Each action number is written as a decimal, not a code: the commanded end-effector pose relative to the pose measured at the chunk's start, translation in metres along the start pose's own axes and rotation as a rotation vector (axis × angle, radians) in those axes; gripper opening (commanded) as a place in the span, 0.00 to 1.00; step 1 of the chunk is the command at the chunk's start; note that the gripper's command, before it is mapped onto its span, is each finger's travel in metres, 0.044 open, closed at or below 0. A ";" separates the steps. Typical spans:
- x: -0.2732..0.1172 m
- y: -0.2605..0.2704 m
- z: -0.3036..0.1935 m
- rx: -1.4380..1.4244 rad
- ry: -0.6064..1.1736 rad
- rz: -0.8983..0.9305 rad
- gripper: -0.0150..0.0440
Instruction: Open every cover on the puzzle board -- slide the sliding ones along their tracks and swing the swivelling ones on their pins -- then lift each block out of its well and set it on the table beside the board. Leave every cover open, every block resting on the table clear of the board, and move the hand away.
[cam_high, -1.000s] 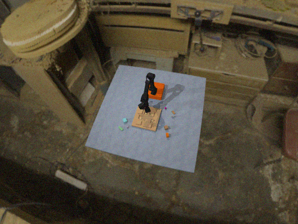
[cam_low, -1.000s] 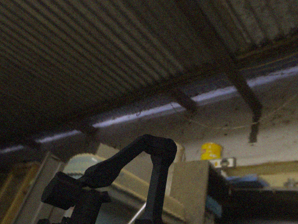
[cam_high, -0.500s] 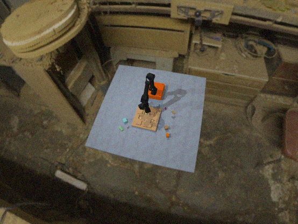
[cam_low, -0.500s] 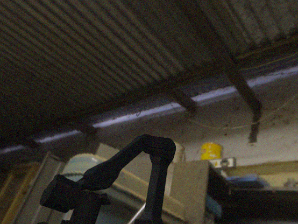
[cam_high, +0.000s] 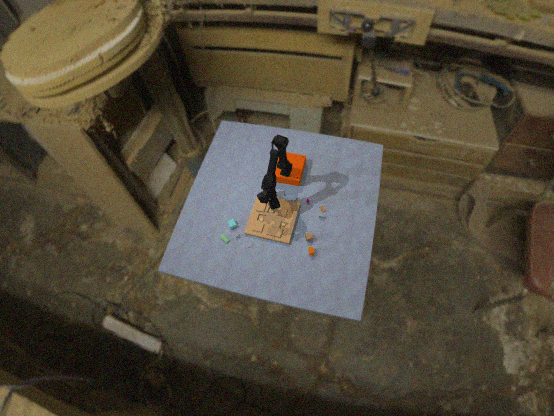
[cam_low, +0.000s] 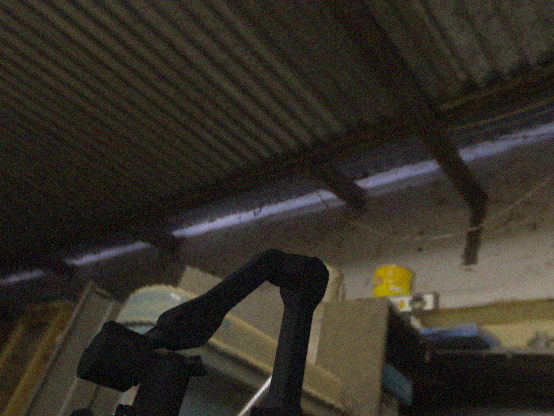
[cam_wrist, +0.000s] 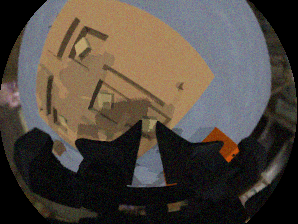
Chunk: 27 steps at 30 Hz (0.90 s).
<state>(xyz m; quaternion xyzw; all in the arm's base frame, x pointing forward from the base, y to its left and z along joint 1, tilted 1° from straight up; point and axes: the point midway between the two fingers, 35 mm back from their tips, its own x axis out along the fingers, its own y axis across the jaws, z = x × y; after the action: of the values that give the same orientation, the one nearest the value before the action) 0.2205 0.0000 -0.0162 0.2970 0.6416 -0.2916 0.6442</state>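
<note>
The tan puzzle board (cam_high: 268, 237) (cam_wrist: 150, 45) lies flat on the blue-grey table top. My gripper (cam_high: 274, 205) (cam_wrist: 148, 123) is low over the board's edge nearest the robot base, shut on a small pale knob (cam_wrist: 149, 126) between its fingertips. Other pale knobs show in the wrist view: one in the middle (cam_wrist: 105, 97), one at upper left (cam_wrist: 82, 46) and one at lower left (cam_wrist: 61, 120). Dark grooves run beside them. Shadow and the fingers hide part of the board, and I cannot tell how far each cover stands open. In the exterior view the fingertips are out of view.
An orange box (cam_high: 298, 162) (cam_wrist: 218, 137) stands at the arm's base. A cyan block (cam_high: 232, 223) and a green piece (cam_high: 225, 239) lie left of the board. A tan block (cam_high: 309, 237), an orange block (cam_high: 311, 251) and a small magenta piece (cam_high: 308, 201) lie to its right.
</note>
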 end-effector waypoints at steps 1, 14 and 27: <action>-0.007 0.003 0.003 0.000 -0.007 0.010 0.39; -0.023 0.002 0.003 0.002 -0.005 0.009 0.39; -0.040 0.000 0.002 0.004 -0.003 0.008 0.39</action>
<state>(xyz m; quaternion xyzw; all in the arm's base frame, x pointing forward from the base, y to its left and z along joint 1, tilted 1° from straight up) 0.2190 -0.0013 0.0179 0.2984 0.6420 -0.2941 0.6421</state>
